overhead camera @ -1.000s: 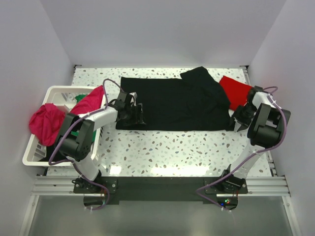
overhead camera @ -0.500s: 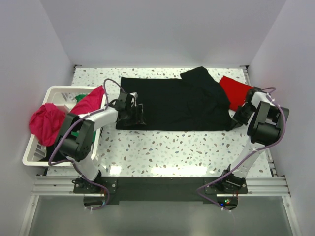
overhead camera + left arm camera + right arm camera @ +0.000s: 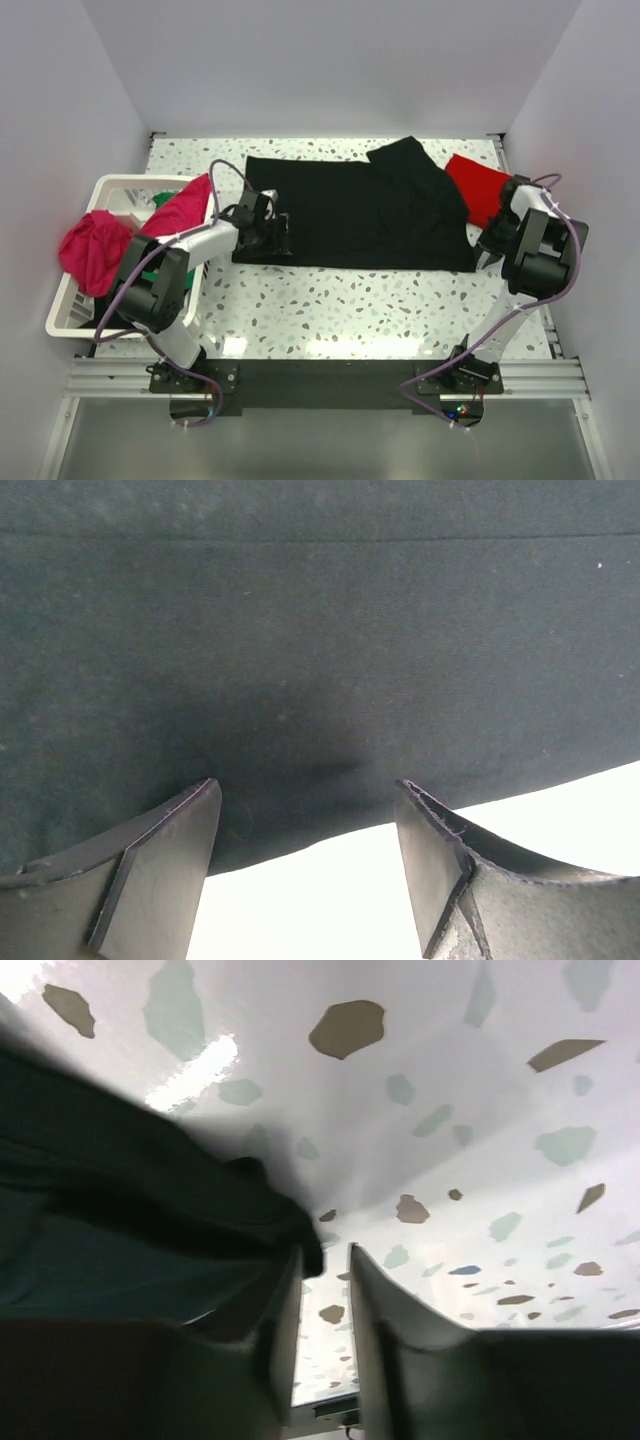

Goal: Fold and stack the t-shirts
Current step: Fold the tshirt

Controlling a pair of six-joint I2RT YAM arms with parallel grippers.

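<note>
A large black t-shirt lies spread flat across the middle of the table, one sleeve folded up at the back right. My left gripper sits low at its left edge. In the left wrist view the gripper is open, and the black cloth's edge runs just past the fingertips. My right gripper is at the shirt's near right corner. In the right wrist view the gripper shows a narrow gap with bare table through it. The black cloth's corner lies against the left finger's tip. A red t-shirt lies at the back right.
A white slatted laundry basket stands at the left edge. A magenta shirt hangs over its side, a pink-red one lies over its rim, and green cloth sits inside. The speckled table shows in front of the black shirt.
My right gripper has shifted slightly, and the black shirt's near right corner now lies drawn out flatter toward it. My left gripper has barely moved.
</note>
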